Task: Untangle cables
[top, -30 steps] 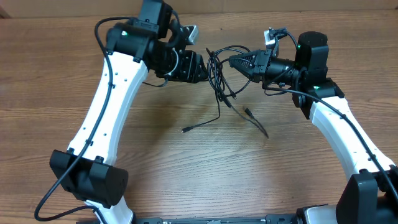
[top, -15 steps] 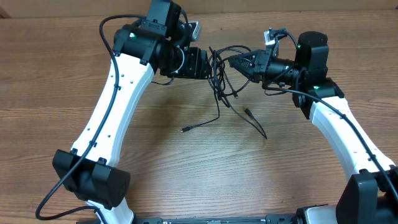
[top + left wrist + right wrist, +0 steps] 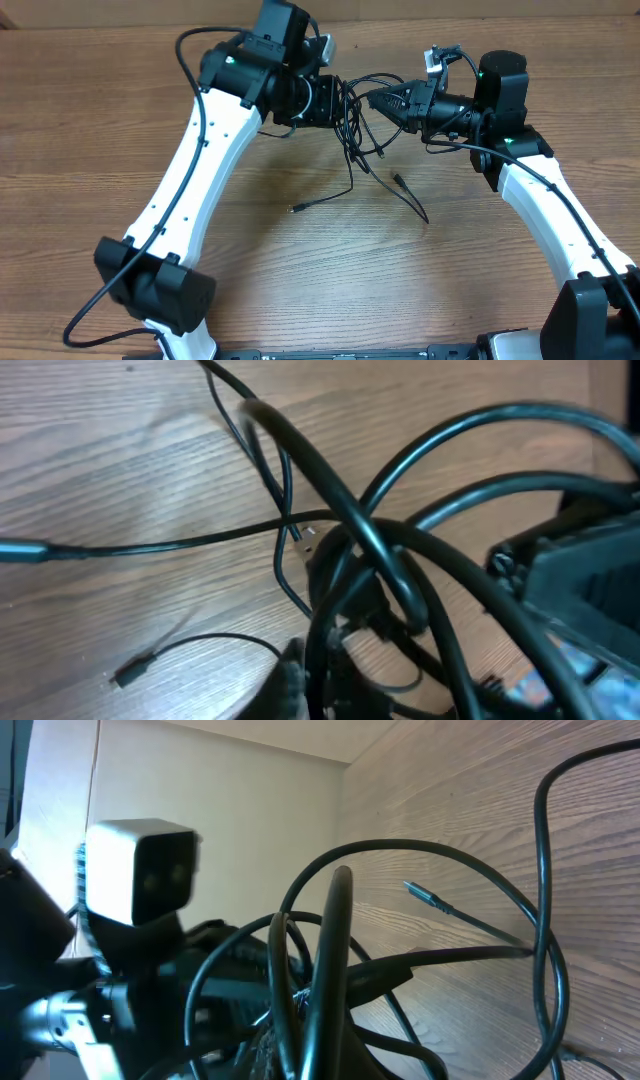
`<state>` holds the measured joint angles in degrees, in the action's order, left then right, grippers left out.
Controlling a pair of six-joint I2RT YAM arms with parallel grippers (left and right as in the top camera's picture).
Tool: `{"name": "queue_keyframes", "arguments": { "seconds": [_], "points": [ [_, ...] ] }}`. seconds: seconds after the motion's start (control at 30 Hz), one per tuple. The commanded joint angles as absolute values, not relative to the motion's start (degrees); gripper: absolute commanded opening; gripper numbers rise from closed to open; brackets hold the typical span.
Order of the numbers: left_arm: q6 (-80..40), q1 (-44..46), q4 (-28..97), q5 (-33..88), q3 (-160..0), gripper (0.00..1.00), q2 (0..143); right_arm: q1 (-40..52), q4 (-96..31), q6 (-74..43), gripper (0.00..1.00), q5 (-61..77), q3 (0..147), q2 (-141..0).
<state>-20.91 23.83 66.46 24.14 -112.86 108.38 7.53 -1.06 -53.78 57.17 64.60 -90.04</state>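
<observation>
The cables point(image 3: 354, 120) are thin black cords knotted in a tangle held above the table between my two grippers. My left gripper point(image 3: 341, 101) reaches in from the left and is shut on the tangle's left side. In the left wrist view its dark fingers point(image 3: 292, 682) pinch looping cables point(image 3: 362, 542). From the right, my right gripper point(image 3: 373, 99) is shut on the same tangle. In the right wrist view, cables point(image 3: 332, 935) loop over its jaws. Two loose strands hang onto the table, one ending in a plug point(image 3: 298, 208), the other point(image 3: 409, 193) trailing right.
The wooden table point(image 3: 300, 280) lies under both arms. A loose plug end point(image 3: 130, 674) rests on the wood below the left wrist. The left arm's white wrist camera point(image 3: 140, 870) stands close in front of the right gripper.
The left arm has moved right into the tangle and its jaws have closed on the cables. The right arm and the hanging strands have not moved.
</observation>
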Motion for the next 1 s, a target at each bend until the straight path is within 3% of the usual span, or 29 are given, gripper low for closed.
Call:
{"name": "queue_keyframes", "arguments": {
  "seconds": [0.0,0.27,0.53,0.77,0.87,0.97],
  "points": [
    [-21.2,24.3,66.6,23.6,-112.6,0.04,110.1,7.4,-0.5,-53.8,0.05,58.1,65.9,-89.8],
    [-20.2,18.8,70.6,19.5,-112.7,0.04,107.6,7.4,-5.5,-45.3,0.07,52.7,65.9,-89.8],
    [-17.9,10.7,72.8,19.5,-112.7,0.04,102.7,7.4,-31.8,-42.7,0.04,13.8,65.9,-89.8],
    [-17.8,6.6,71.5,19.5,-112.7,0.04,101.7,7.4,-43.3,-41.5,0.05,-4.8,65.9,-89.8],
    [-17.9,6.0,70.9,19.6,-112.7,0.04,101.7,7.4,-43.5,-38.4,0.09,-3.3,65.9,-89.8],
    [-18.0,6.5,70.5,21.5,-112.7,0.04,101.8,7.4,-40.0,-30.4,0.05,8.1,65.9,-89.8]
  ]
}}
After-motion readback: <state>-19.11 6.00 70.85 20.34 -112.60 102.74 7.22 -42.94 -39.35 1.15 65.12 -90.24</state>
